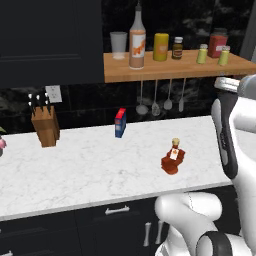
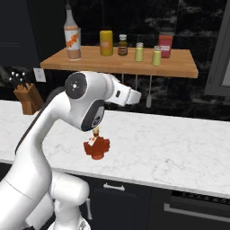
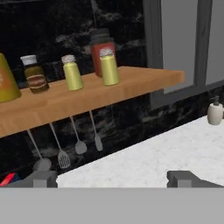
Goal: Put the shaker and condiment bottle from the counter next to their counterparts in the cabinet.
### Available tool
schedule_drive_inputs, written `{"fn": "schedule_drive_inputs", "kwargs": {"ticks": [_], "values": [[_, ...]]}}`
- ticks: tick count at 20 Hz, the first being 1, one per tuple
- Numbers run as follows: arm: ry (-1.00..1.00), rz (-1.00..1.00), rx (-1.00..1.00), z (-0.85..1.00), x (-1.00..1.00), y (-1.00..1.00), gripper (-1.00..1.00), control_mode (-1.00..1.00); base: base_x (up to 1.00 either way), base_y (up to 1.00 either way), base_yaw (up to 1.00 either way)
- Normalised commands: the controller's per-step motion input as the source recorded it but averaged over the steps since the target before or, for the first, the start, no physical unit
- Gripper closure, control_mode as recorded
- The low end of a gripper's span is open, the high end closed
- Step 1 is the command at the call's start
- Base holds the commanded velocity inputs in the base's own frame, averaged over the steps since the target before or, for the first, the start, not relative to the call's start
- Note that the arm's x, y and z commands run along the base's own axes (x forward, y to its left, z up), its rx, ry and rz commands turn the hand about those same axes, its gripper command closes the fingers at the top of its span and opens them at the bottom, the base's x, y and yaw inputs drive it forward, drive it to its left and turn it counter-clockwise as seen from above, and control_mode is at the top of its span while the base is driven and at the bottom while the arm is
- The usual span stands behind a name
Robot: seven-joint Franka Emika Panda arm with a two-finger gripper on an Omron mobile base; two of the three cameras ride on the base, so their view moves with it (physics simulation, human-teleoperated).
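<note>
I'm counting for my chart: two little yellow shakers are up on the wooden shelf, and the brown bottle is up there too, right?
Not quite. The brown bottle stands on the white counter, as the left base view shows. Both shakers are on the shelf.

A white marble-veined counter [image 1: 90,170] carries a wooden knife block [image 1: 45,127] at its left, a blue and red box [image 1: 120,122] near the wall, and a reddish-brown condiment bottle [image 1: 173,159] toward the front. Above, the wooden shelf [image 1: 170,67] holds a glass [image 1: 118,45], a tall pale bottle [image 1: 137,42], a yellow canister [image 1: 160,47], a dark jar [image 1: 177,48], two yellow-green shakers [image 1: 202,54] [image 1: 224,56] and a red jar [image 1: 218,44].
</note>
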Motion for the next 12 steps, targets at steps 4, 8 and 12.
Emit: {"fn": "schedule_drive_inputs", "kwargs": {"ticks": [4,8,12], "values": [[0.00,0.16,0.08,-0.52,-0.72,0.07,-1.00,-1.00,0.00,0.00,0.00],[0.00,0.22,0.13,-0.61,-0.66,0.02,-1.00,-1.00,0.00,0.00,0.00],[0.03,0.29,0.10,-0.60,-0.49,0.12,-1.00,-1.00,0.00,0.00,0.00]]}}
